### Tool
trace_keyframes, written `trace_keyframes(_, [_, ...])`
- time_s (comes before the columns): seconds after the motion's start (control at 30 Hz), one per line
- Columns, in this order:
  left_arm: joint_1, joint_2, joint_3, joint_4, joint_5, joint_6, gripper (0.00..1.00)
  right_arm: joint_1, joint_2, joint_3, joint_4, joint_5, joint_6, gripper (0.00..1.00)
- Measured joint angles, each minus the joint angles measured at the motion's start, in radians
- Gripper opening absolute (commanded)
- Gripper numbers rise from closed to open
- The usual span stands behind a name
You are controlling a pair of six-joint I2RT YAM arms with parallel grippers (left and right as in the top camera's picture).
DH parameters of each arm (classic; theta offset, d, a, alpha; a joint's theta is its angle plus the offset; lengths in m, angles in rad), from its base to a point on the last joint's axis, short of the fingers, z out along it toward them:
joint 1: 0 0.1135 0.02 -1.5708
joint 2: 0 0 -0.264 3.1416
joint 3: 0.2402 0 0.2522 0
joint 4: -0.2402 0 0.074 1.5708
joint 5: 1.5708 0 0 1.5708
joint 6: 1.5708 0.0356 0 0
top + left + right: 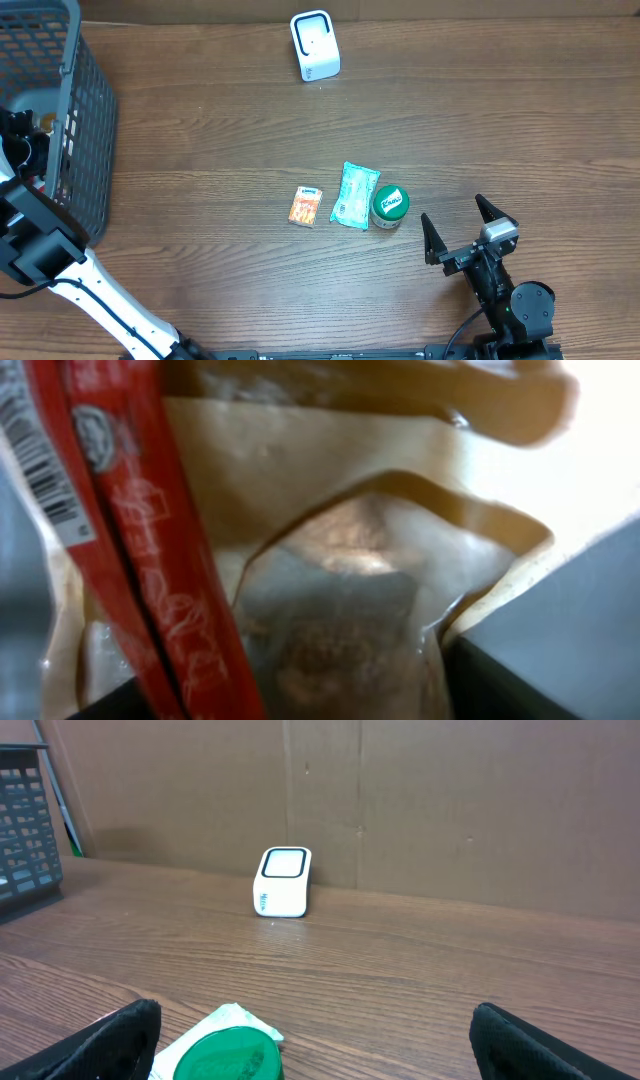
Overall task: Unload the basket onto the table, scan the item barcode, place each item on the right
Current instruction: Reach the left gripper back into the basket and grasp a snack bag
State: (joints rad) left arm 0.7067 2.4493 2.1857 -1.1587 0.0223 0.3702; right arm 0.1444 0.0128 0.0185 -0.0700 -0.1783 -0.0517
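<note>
My left gripper [320,695] is down inside the grey basket [92,130]. Its dark fingers [545,660] stand on either side of a clear pouch [340,610] with brown contents, and contact is unclear. A red packet [150,560] with a barcode label [45,475] lies beside the pouch. The white scanner [314,45] stands at the table's far edge, also in the right wrist view [283,881]. My right gripper [468,225] hovers open and empty at the front right, just right of a green-lidded tub [389,205].
A teal wipes packet [354,195] and a small orange box [306,206] lie mid-table, left of the tub. The tub's lid [228,1055] shows low in the right wrist view. A cardboard wall [450,800] backs the table.
</note>
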Motion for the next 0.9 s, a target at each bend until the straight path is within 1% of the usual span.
trace_keyframes(0.07, [0.000, 0.000, 0.000, -0.004, 0.001, -0.003, 0.43, 0.000, 0.000, 0.000, 0.000, 0.000, 0.000, 1.00])
trace_keyframes(0.23, [0.000, 0.000, 0.002, -0.016, 0.007, -0.018, 0.34, 0.000, 0.000, 0.000, 0.000, 0.000, 0.000, 1.00])
trace_keyframes(0.27, [0.000, 0.000, 0.007, -0.022, 0.008, -0.026, 0.26, 0.000, 0.000, 0.000, 0.000, 0.000, 0.000, 1.00])
trace_keyframes(0.3, [0.000, 0.001, 0.013, -0.030, 0.009, -0.037, 0.14, 0.000, 0.000, 0.000, 0.000, 0.000, 0.000, 1.00])
trace_keyframes(0.33, [0.000, 0.002, 0.018, -0.035, 0.009, -0.047, 0.04, 0.000, 0.000, 0.000, 0.000, 0.000, 0.000, 1.00])
trace_keyframes(0.47, [0.000, 0.001, 0.074, -0.057, 0.020, -0.077, 0.04, 0.000, 0.000, 0.000, 0.000, 0.000, 0.000, 1.00])
trace_keyframes(0.7, [0.000, -0.005, 0.094, -0.071, 0.061, -0.124, 0.04, 0.000, 0.000, 0.000, 0.000, 0.000, -0.001, 1.00])
trace_keyframes(0.9, [0.000, -0.095, 0.094, -0.051, 0.068, -0.171, 0.04, 0.000, 0.000, 0.000, 0.000, 0.000, 0.000, 1.00])
